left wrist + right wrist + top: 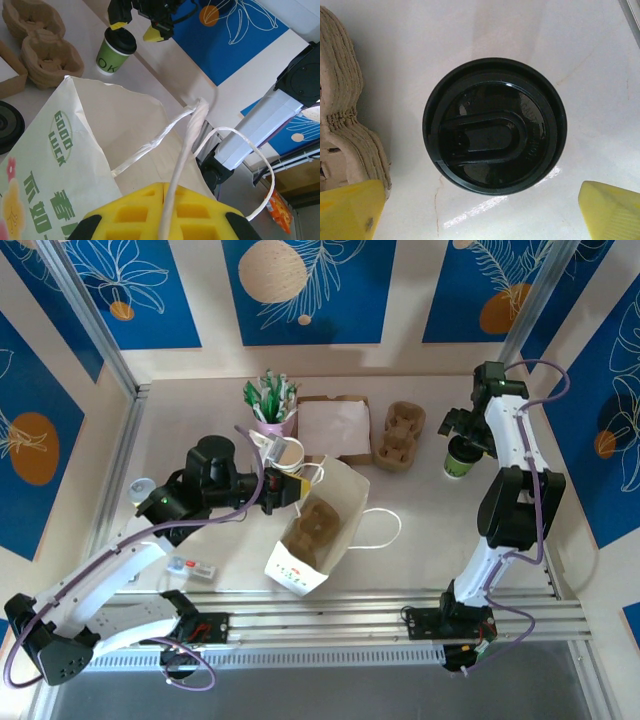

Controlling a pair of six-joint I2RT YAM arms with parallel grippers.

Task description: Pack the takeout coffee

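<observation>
Paper bag [315, 530] stands open and leaning near the middle of the table, and the left gripper [283, 490] at its far-left rim has its yellow jaws clamped tight on the bag's white twisted handle [187, 145]. Farther back on the right, the takeout coffee [459, 460] stands upright, well apart from the bag and just right of a stack of pulp cup carriers [398, 435]. The right gripper [468, 435] hangs directly above its black lid, jaws spread wide, one finger to each side.
</observation>
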